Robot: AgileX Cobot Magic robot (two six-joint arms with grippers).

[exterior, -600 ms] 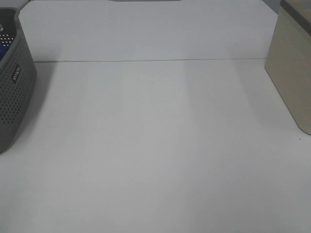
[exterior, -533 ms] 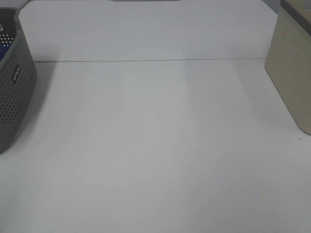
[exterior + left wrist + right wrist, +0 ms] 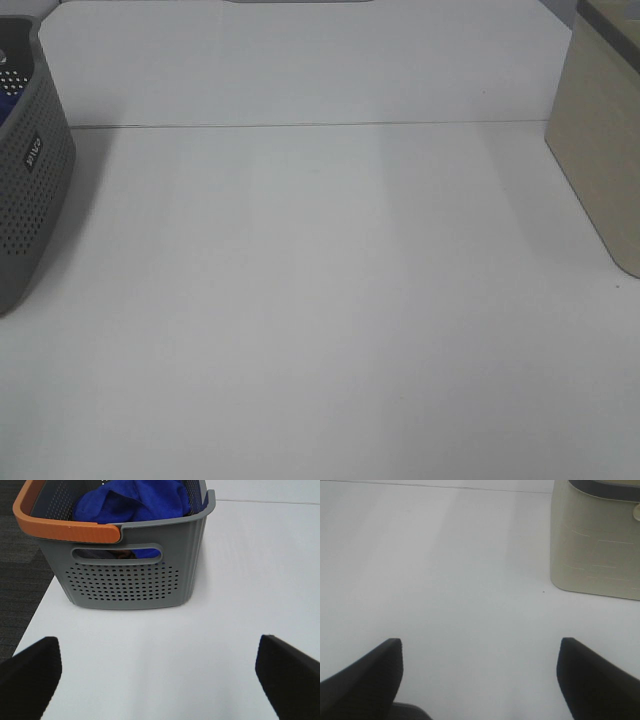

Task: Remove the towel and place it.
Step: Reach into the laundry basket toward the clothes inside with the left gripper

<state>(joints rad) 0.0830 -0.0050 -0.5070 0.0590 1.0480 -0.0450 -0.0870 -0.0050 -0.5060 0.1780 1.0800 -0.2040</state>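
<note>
The royal-blue plush microfibre towel [image 3: 135, 500] lay bunched inside the grey perforated plastic basket [image 3: 135, 580], which stood at the left edge of the white bench [image 3: 320, 300]. A fold of it showed through the slot handle in the near wall. The left claw [image 3: 160, 675] was spread wide and empty, hanging over bare bench just short of the basket. The right claw [image 3: 480, 677] was likewise released and held nothing, near the beige rectangular bin [image 3: 595, 545] and well apart from the basket.

The step in hand looked like the left arm's reach for the towel. To do it well, the claw would need to rise above the basket wall and pass clear of the orange rim band [image 3: 65, 527]. It should then come down on the highest heap of cloth rather than a thin edge. A pinch on a thick fold should hold best (plush cloth slips from a shallow bite). How deep the towel sat was hard to judge, perhaps near the bottom, so a tall, straight lift would be safest before carrying it over the open bench.
</note>
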